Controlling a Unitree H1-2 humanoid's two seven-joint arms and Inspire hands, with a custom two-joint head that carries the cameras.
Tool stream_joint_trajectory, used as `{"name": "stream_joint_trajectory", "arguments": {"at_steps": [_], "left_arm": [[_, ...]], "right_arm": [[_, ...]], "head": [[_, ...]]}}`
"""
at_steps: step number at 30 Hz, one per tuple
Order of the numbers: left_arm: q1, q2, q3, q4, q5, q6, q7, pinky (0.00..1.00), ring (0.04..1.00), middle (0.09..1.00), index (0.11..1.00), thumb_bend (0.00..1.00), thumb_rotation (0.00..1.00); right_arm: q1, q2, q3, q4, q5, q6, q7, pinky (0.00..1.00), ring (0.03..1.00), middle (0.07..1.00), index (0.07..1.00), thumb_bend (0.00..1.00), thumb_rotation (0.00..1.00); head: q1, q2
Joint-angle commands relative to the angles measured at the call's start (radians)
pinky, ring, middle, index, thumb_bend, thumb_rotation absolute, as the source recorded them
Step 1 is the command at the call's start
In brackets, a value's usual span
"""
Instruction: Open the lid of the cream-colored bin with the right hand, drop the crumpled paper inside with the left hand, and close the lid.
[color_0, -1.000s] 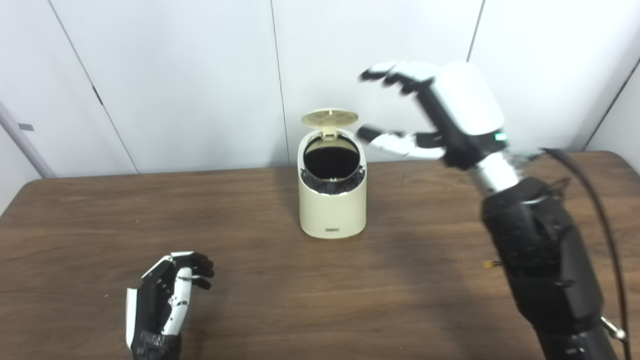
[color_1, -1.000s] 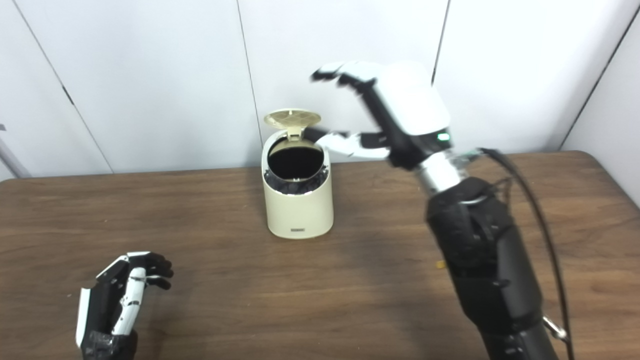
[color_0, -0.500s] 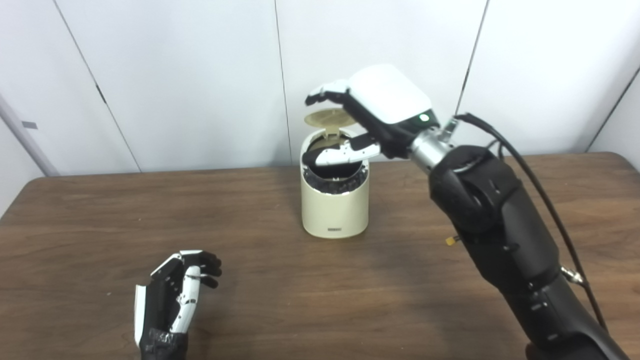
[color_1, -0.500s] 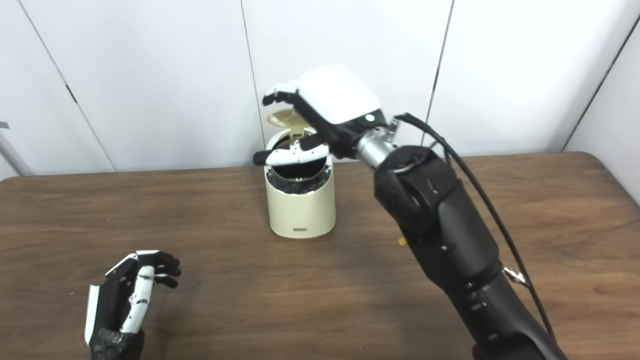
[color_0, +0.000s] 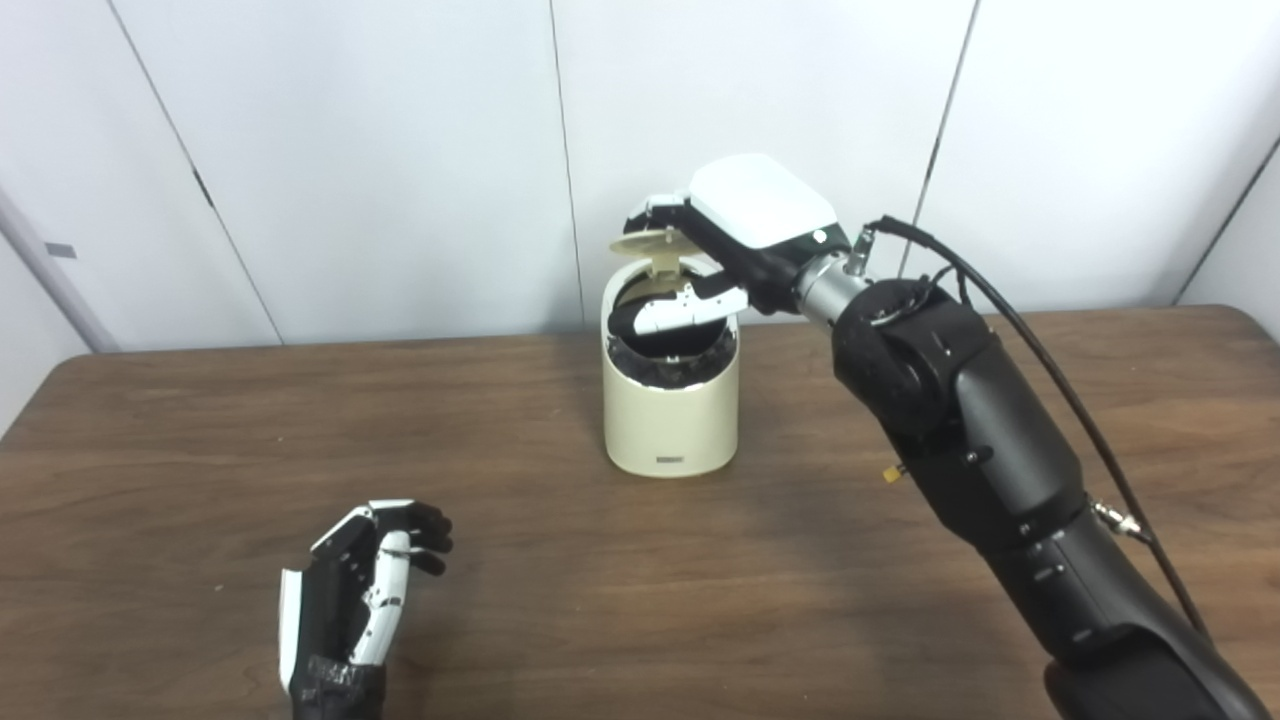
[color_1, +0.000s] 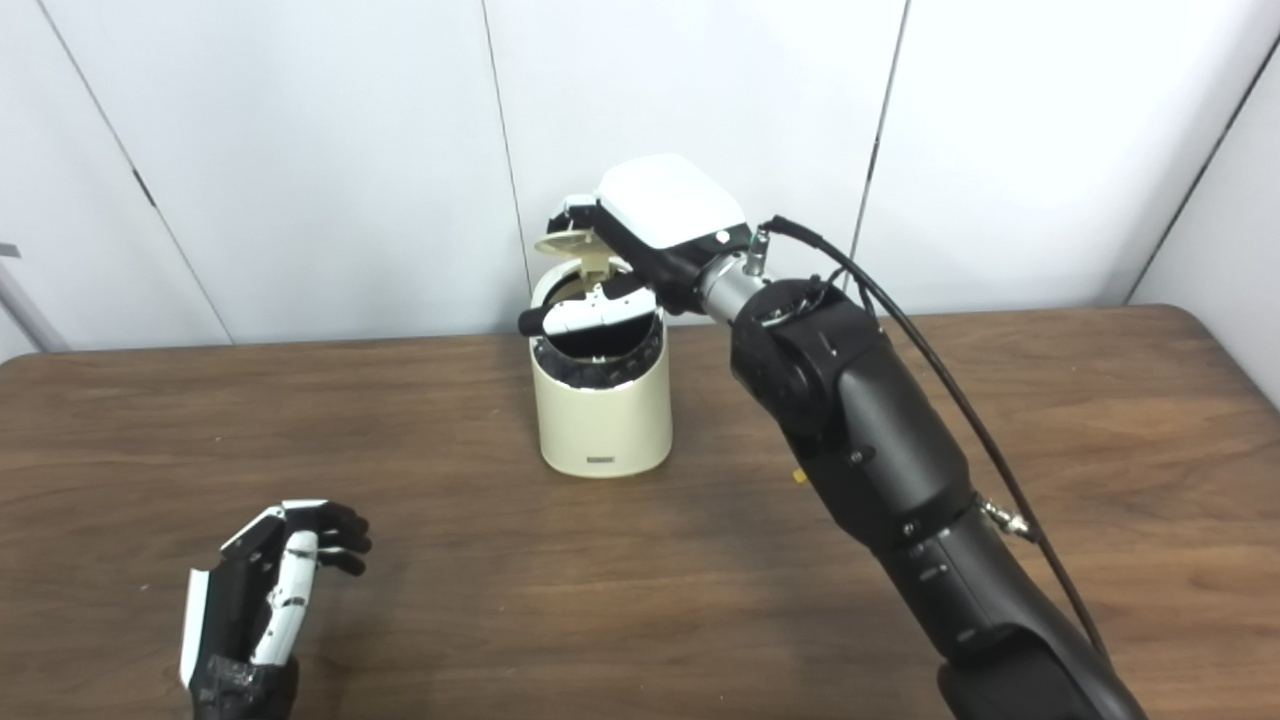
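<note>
The cream-colored bin (color_0: 670, 410) stands upright near the back middle of the wooden table (color_0: 560, 590). Its round lid (color_0: 640, 240) is raised on its rear hinge, and the dark opening shows below. My right hand (color_0: 715, 250) is open over the bin's top: its fingers lie on the raised lid and its thumb (color_0: 675, 312) crosses the opening. My left hand (color_0: 360, 590) rests near the table's front left, fingers loosely curled, holding nothing. No crumpled paper shows in either view.
A white panelled wall stands just behind the table. A black cable (color_0: 1060, 390) runs along my right arm. A small yellow connector sticks out from my right arm, right of the bin.
My right hand swung left from beside the bin to over its top and came down onto the raised lid, which has tipped forward a little. My left hand stayed put.
</note>
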Motion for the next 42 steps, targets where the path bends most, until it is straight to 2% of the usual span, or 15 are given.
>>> {"name": "stream_joint_trajectory", "arguments": {"at_steps": [1, 10, 14, 23, 28, 37, 42], "left_arm": [[-0.014, 0.001, -0.004, -0.013, 0.003, -0.044, 0.003, 0.41, 0.506, 0.532, 0.509, 0.18, 0.55], [-0.015, 0.005, -0.004, -0.010, 0.005, -0.047, -0.002, 0.42, 0.512, 0.535, 0.510, 0.17, 0.54], [-0.016, 0.006, -0.004, -0.012, 0.005, -0.047, -0.003, 0.42, 0.510, 0.534, 0.510, 0.17, 0.55], [-0.018, 0.009, 0.003, -0.013, -0.001, -0.037, -0.003, 0.41, 0.508, 0.533, 0.508, 0.18, 0.56], [-0.020, 0.007, 0.003, -0.016, 0.000, -0.031, -0.002, 0.41, 0.508, 0.532, 0.507, 0.17, 0.55], [-0.018, 0.010, 0.001, -0.023, 0.001, -0.029, -0.005, 0.41, 0.507, 0.531, 0.505, 0.17, 0.56], [-0.012, 0.010, 0.001, -0.034, 0.000, -0.022, -0.006, 0.42, 0.508, 0.532, 0.506, 0.17, 0.56]], "right_arm": [[-0.068, 0.000, -0.020, -0.009, 0.002, 0.006, -0.053, 0.64, 0.750, 0.767, 0.765, 0.78, 0.95], [-0.091, -0.018, -0.023, -0.003, 0.010, 0.039, -0.028, 0.68, 0.770, 0.781, 0.785, 0.80, 0.98], [-0.068, -0.022, -0.022, -0.044, 0.009, 0.049, -0.020, 0.67, 0.768, 0.782, 0.785, 0.78, 0.98], [0.007, -0.018, -0.041, -0.126, 0.028, 0.036, -0.072, 0.62, 0.728, 0.745, 0.744, 0.78, 0.93], [0.034, -0.025, -0.049, -0.162, 0.036, 0.030, -0.066, 0.61, 0.718, 0.738, 0.740, 0.81, 0.96], [0.074, -0.037, -0.043, -0.210, 0.038, 0.029, -0.031, 0.61, 0.705, 0.717, 0.707, 0.79, 0.91], [0.088, -0.050, -0.025, -0.226, 0.017, 0.038, 0.010, 0.64, 0.712, 0.719, 0.708, 0.78, 0.94]], "head": [[-0.001, 0.000], [-0.006, 0.000], [-0.006, 0.002], [-0.012, 0.003], [-0.013, 0.002], [-0.013, 0.006], [-0.014, 0.012]]}}
